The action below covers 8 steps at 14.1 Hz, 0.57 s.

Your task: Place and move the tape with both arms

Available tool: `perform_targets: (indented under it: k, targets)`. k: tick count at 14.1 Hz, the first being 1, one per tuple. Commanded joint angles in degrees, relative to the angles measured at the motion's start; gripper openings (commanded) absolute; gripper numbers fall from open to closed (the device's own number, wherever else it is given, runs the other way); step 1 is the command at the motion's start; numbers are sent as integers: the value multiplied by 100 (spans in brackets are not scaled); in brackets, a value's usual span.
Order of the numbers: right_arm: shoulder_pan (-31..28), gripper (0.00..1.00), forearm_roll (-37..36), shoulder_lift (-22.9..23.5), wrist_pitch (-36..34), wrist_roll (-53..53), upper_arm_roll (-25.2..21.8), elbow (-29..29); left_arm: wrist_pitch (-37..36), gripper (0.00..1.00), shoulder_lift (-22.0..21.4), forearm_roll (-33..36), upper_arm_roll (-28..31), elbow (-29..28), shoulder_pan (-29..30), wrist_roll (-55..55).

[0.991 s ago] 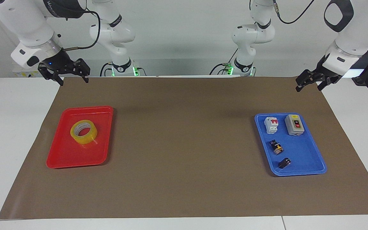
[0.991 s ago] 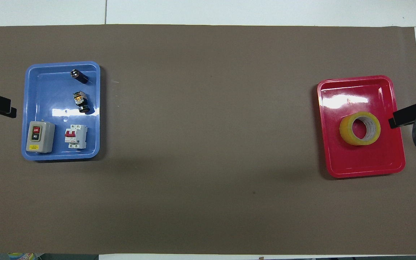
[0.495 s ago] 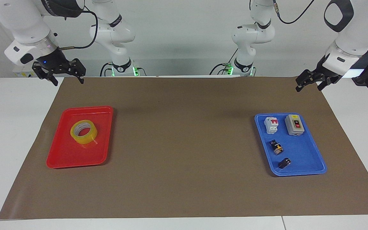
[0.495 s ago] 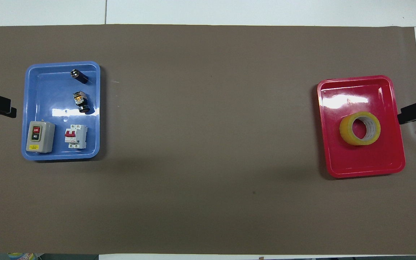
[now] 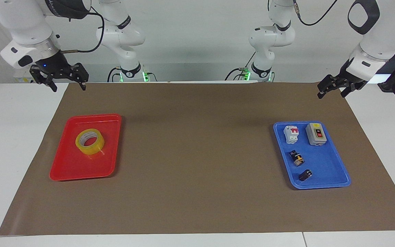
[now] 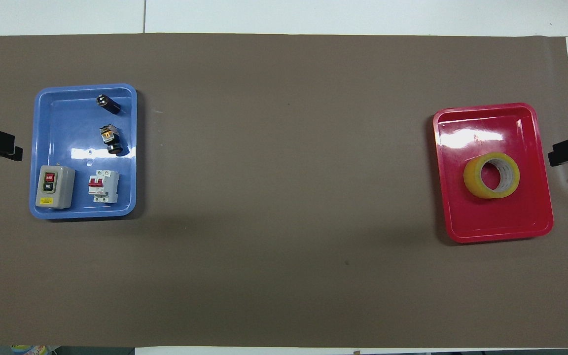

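Facing view: tape lay in the red tray.
Right gripper hung released just beyond the tray, left gripper likewise, waiting; descent probably next.

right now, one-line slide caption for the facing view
Tape lies in the red tray; right gripper and left gripper hang open, both empty.

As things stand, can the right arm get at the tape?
Probably yes. The tape lies uncovered in the red tray at that arm's end, and the right gripper, open, hangs above the table edge with nothing between.
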Motion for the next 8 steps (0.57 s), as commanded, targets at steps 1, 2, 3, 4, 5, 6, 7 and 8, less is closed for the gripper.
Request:
perform_targets:
  k: [1, 2, 3, 4, 5, 6, 7, 8]
  targets:
    - [-66, 100, 154, 33, 28, 32, 7, 48, 48, 100, -148, -24, 6, -154, 9, -67]
    - [-83, 100, 198, 33, 36, 23, -11, 47, 48, 100, -148, -24, 6, -154, 9, -67]
    - [-92, 100, 198, 33, 45, 23, -19, 56, 48, 100, -148, -24, 6, -154, 9, -67]
    - [-92, 100, 198, 33, 45, 23, -20, 56, 48, 100, -148, -24, 6, -154, 9, -67]
    - [-58, 100, 198, 33, 45, 32, -20, 48, 48, 100, -148, -24, 6, -154, 9, -67]
    - [-40, 100, 198, 24, 45, 32, -20, 21, 48, 100, -148, -24, 6, -154, 9, -67]
    - [-31, 100, 198, 15, 45, 41, -20, 4, 48, 100, -148, -24, 6, -154, 9, -67]
    - [-31, 100, 198, 15, 45, 41, -20, 4, 48, 100, -148, -24, -11, -154, 9, -67]
